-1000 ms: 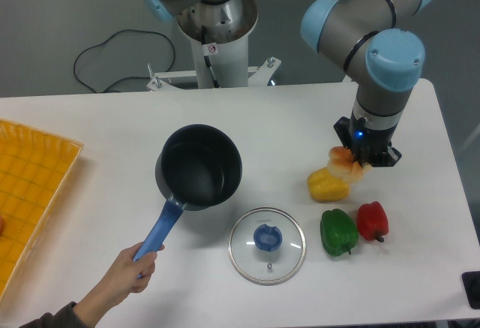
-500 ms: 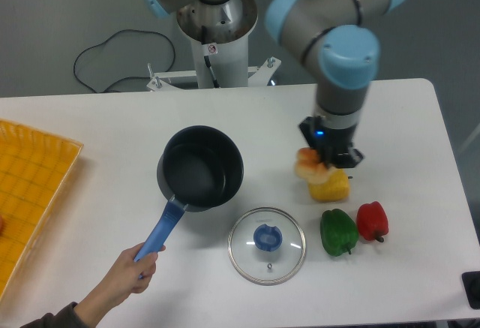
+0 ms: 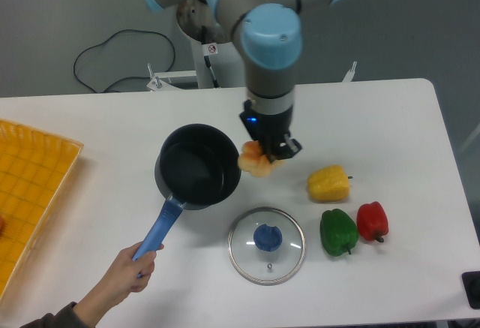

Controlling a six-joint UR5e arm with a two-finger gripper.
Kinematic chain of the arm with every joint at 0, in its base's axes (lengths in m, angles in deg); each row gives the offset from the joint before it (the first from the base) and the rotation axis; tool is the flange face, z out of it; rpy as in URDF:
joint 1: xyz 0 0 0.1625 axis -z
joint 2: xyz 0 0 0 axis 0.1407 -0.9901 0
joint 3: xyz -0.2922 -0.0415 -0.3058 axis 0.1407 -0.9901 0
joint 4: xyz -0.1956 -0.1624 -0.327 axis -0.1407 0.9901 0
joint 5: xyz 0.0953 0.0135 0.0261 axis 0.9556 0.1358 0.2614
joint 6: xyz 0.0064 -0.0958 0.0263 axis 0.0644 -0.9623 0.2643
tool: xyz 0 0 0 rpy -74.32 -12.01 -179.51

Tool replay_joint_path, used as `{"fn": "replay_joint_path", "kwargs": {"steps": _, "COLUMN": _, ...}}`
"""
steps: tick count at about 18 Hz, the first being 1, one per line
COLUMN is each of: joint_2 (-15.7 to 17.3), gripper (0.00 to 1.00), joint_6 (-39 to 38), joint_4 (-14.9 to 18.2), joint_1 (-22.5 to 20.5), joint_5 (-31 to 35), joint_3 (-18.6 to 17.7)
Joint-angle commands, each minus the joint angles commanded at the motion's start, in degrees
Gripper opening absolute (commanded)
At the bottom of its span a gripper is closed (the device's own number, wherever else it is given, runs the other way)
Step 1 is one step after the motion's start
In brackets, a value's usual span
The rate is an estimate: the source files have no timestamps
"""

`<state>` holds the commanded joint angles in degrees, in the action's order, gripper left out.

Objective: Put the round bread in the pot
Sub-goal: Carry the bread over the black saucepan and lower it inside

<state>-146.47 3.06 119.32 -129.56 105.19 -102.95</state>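
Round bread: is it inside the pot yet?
No: the round bread is held in the gripper just outside the right rim of the pot, whose inside is empty.

No text, brand or number can be read; the only sign is a small round red-ringed prohibition sticker (image 3: 212,49) on the white robot pedestal (image 3: 217,61) at twelve o'clock, its symbol too small to make out.
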Motion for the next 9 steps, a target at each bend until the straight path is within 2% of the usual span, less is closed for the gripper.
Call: {"fn": "replay_joint_path", "kwargs": {"steps": 9, "joint_2": -0.09, "gripper": 0.00, "joint_6": -3.61, "joint_4": -0.09, "joint_1": 4.75, "joint_5": 0.35, "joint_3": -0.17}}
